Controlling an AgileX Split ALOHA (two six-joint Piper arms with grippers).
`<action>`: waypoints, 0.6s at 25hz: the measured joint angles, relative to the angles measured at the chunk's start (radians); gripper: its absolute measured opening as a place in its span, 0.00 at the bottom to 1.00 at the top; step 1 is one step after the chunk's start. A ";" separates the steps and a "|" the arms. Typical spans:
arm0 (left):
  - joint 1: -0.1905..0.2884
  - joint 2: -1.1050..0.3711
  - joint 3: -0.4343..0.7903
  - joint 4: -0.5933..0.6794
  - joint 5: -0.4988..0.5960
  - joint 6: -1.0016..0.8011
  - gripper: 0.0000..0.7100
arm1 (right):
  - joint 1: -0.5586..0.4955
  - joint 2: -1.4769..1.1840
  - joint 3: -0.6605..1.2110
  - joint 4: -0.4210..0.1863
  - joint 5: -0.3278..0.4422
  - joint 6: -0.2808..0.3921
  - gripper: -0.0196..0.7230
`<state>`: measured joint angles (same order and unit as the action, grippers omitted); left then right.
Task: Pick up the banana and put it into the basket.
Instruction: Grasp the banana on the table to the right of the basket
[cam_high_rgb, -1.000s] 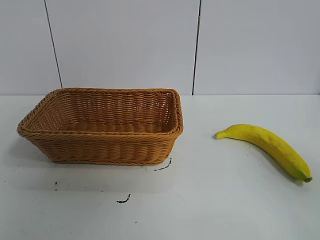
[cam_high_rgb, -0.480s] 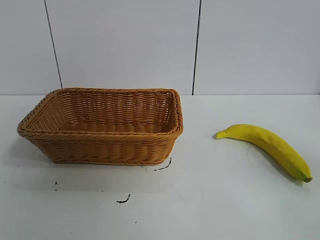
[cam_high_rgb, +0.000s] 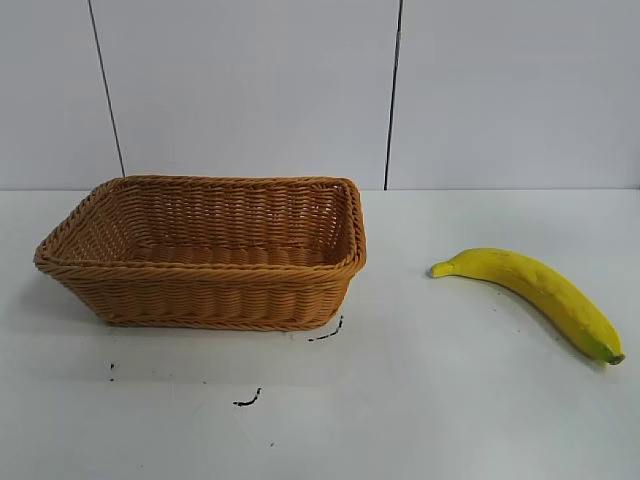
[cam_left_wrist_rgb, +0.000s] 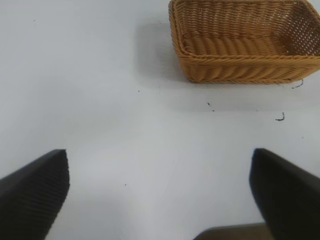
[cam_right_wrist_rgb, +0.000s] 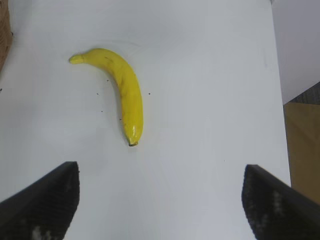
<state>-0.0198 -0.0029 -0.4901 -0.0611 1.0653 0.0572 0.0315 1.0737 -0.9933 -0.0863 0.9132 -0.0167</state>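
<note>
One banana (cam_high_rgb: 535, 291): yellow, curved, greenish tips, on table | right claw (cam_right_wrist_rgb: 160, 200): wide open, empty | left claw (cam_left_wrist_rgb: 160, 195): wide open, empty

basket (cam_right_wrist_rgb: 4, 35) cropped, both arms unseen outside

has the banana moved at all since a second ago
No. In the exterior view the banana lies in the same spot on the table, equally far right of the basket.
</note>
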 joint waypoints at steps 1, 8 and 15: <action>0.000 0.000 0.000 0.000 0.000 0.000 0.98 | 0.000 0.062 -0.038 0.007 0.000 -0.017 0.88; 0.000 0.000 0.000 0.000 0.000 0.000 0.98 | 0.000 0.406 -0.294 0.100 0.056 -0.206 0.88; 0.000 0.000 0.000 0.000 0.000 0.000 0.98 | 0.011 0.619 -0.422 0.172 0.049 -0.331 0.88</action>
<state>-0.0198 -0.0029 -0.4901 -0.0611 1.0653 0.0572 0.0422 1.6928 -1.4154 0.0855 0.9626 -0.3474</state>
